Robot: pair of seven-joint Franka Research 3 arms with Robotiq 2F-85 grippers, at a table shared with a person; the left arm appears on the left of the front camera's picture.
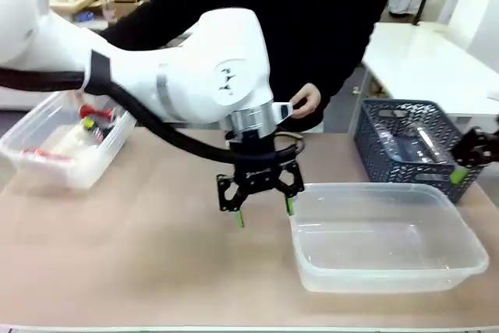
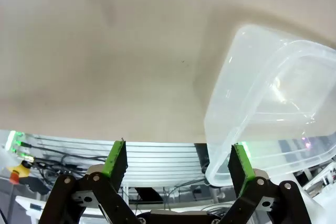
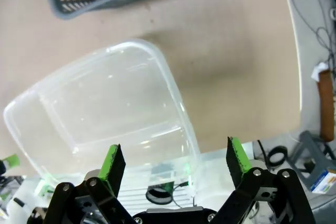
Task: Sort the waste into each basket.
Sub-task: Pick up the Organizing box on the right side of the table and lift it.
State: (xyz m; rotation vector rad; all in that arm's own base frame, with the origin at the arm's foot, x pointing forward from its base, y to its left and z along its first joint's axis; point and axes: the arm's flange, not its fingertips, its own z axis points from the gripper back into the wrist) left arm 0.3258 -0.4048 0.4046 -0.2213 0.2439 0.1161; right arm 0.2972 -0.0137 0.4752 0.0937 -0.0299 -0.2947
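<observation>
My left gripper point(image 1: 261, 207) point(image 2: 178, 161) hangs open over the table's middle, fingertips pointing down, just left of an empty clear basket point(image 1: 437, 271) point(image 2: 273, 108). Nothing is between its fingers. My right gripper point(image 3: 174, 160) is open above the same basket point(image 3: 105, 103), and it shows at the far right edge point(image 1: 470, 163) of the front view. A second clear basket point(image 1: 31, 157) at the far left holds red cans point(image 1: 93, 112) and other waste. Clear bottles point(image 1: 405, 136) lie in a dark lattice basket point(image 1: 374, 163) point(image 3: 68, 1) at the back right.
A person in black stands at the far side, one hand point(image 1: 304, 103) near the table's edge behind my left wrist. My left arm's black cable point(image 1: 168, 134) hangs low over the table. Bare tabletop point(image 1: 140, 247) spreads across the front left.
</observation>
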